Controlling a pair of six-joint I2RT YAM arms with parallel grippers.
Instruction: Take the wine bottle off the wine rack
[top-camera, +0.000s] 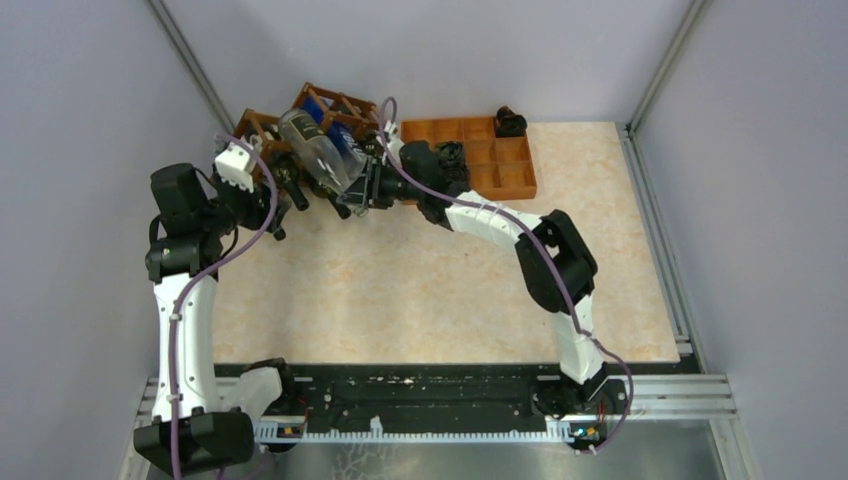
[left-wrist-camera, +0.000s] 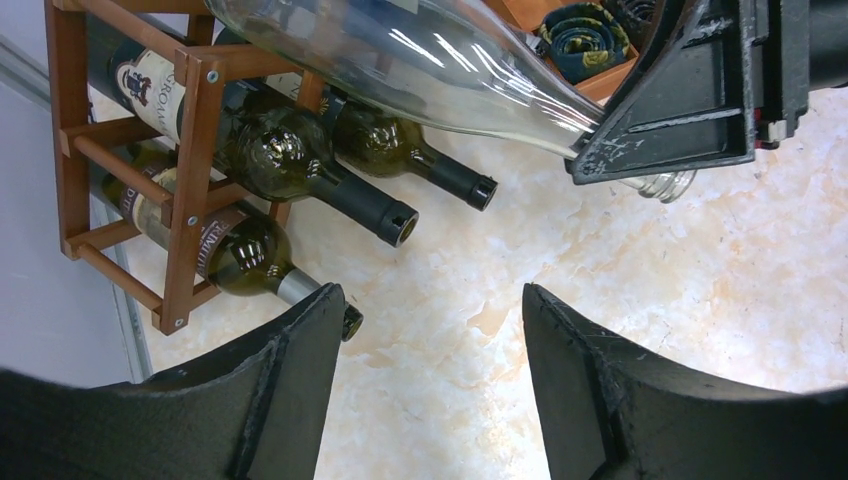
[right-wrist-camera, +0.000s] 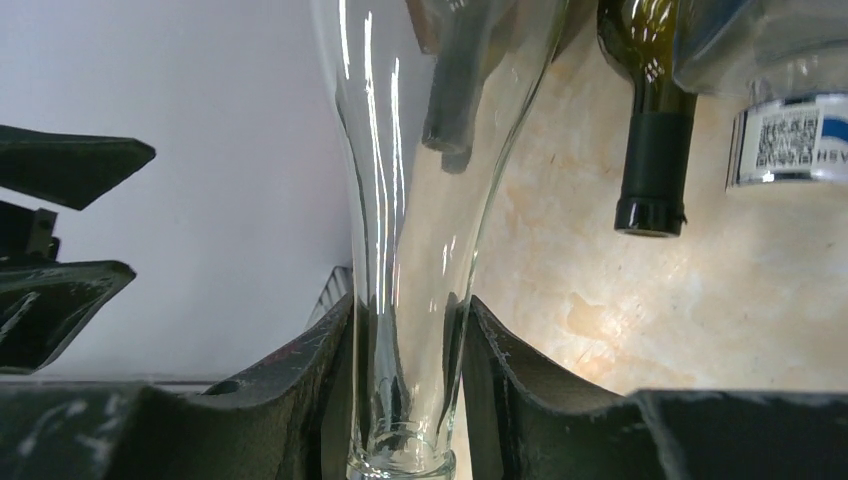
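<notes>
Right tool (right-wrist-camera: 405, 390) is clamped on the neck of a clear glass wine bottle (right-wrist-camera: 400, 150). The bottle's body reaches away from the tool, across the top of the wooden wine rack (left-wrist-camera: 190, 150). Left tool (left-wrist-camera: 430, 320), fingers apart and empty, hangs over the counter (left-wrist-camera: 650, 300), with the rack's dark bottles (left-wrist-camera: 290, 160) just ahead of it.

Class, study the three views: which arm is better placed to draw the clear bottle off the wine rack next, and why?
Right. The right gripper is shut on the neck of the clear bottle, whose body lies at the wine rack. The left gripper hangs open and empty beside the rack.
</notes>
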